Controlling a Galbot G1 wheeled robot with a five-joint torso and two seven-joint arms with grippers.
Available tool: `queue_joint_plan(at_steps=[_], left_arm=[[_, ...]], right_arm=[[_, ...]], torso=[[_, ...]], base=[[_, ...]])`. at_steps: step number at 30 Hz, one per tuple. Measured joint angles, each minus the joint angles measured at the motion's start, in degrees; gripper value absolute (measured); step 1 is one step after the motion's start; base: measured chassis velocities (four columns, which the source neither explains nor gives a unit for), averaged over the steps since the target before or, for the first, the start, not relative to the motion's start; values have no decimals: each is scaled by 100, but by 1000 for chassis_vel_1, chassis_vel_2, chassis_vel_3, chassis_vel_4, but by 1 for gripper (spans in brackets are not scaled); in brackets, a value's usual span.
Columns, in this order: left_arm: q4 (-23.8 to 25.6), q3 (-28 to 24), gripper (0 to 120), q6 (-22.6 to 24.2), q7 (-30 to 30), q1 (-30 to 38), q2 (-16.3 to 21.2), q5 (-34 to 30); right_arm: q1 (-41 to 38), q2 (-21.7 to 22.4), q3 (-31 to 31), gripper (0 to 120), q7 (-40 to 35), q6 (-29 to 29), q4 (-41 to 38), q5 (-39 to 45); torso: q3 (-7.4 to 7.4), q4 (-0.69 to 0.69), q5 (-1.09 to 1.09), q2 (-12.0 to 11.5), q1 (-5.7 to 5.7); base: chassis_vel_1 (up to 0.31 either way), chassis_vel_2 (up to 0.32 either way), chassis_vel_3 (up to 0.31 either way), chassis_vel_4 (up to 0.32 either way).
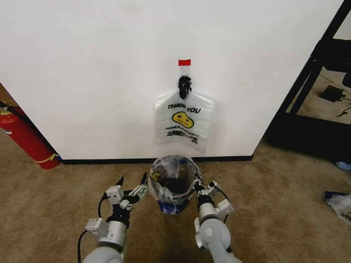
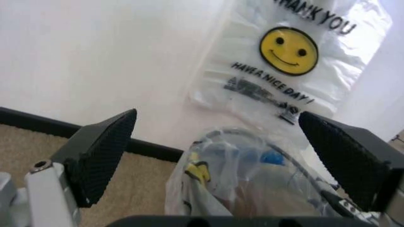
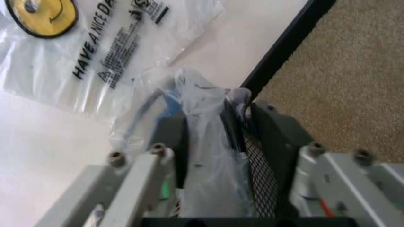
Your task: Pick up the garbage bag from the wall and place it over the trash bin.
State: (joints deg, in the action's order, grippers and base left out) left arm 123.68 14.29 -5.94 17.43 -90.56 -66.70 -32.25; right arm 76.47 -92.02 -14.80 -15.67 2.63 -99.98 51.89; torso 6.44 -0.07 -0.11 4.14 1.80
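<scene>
Head view: garbage bag (image 1: 173, 183) draped over the trash bin (image 1: 171, 207) at the wall (image 1: 98, 71) base. Right gripper (image 3: 233, 142) opens around the bag rim. Left gripper (image 2: 221, 156) spread wide, beside the bin. Flat same-print bag (image 1: 184, 119) hangs on hook (image 1: 185, 85).

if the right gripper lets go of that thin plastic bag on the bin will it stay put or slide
Probably floppy and slippery: the thin translucent white plastic garbage bag drapes crumpled over the black wire-mesh trash bin. It looks light, so it may shift once the right gripper releases.
</scene>
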Motion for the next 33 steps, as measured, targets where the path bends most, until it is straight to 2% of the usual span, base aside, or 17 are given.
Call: queue_joint_plan(at_steps=[5,6,7,10,14,15,17,19,21,23,26,28,30,31,33], left_arm=[[26,-88,100,22,17,0,-20,144],[48,-90,100,31,26,-2,-27,175],[48,-90,100,31,26,-2,-27,175],[93,-72,100,40,37,-16,-30,211],[104,-3,100,7,42,-76,-33,371],[104,-3,100,7,42,-76,-33,371],[90,57,100,-51,39,-131,-35,446],[79,121,100,-114,27,-168,-45,487],[-23,272,100,-350,-30,-206,-92,775],[-60,307,100,-423,-44,-210,-106,858],[-196,516,100,-775,-115,-288,-179,1156],[-213,678,100,-995,-170,-502,-210,1192],[-226,772,100,-1148,-191,-638,-245,1227],[-226,772,100,-1148,-191,-638,-245,1227],[-251,948,100,-1352,-215,-814,-332,1258]], right_arm=[[126,-2,-19,56,4,1,-198,4],[176,0,-18,63,4,1,-308,5],[176,0,-18,63,4,1,-308,5],[311,79,8,75,-2,-9,-572,7],[580,367,-61,91,-11,-10,-1092,-143],[580,367,-61,91,-11,-10,-1092,-143],[774,553,-185,99,100,52,-1324,-327],[969,723,-302,99,254,166,-1510,-516],[1285,930,-484,100,473,483,-1711,-1022],[1350,965,-515,100,508,568,-1730,-1129],[1779,1095,-802,100,744,1269,-1742,-2022],[2159,1058,-1068,100,923,1989,-1663,-2896],[2354,969,-1213,100,974,2422,-1623,-3385],[2354,969,-1213,100,974,2422,-1623,-3385],[2602,801,-1371,100,1024,2986,-1548,-3942]], torso=[[0,-1,1,0,0],[0,-2,3,0,0],[0,-2,3,0,0],[0,-5,18,0,0],[-1,-4,10,0,0],[-1,-4,10,0,0],[-1,-4,4,0,0],[-1,-2,4,0,0],[-1,-2,2,0,0],[-1,-2,2,0,0],[-1,-3,0,0,0],[-1,-2,2,0,0],[-2,-2,1,0,-1],[-2,-2,1,0,-1],[-2,-1,2,0,0]], base=[[0,0,0,0],[0,0,0,0],[0,0,0,0],[0,0,0,0],[0,0,0,0],[0,0,0,0],[0,0,0,0],[0,0,0,0],[0,0,0,0],[0,0,0,0],[0,0,0,0],[0,0,0,0],[0,0,0,0],[0,0,0,0],[0,0,0,0]])
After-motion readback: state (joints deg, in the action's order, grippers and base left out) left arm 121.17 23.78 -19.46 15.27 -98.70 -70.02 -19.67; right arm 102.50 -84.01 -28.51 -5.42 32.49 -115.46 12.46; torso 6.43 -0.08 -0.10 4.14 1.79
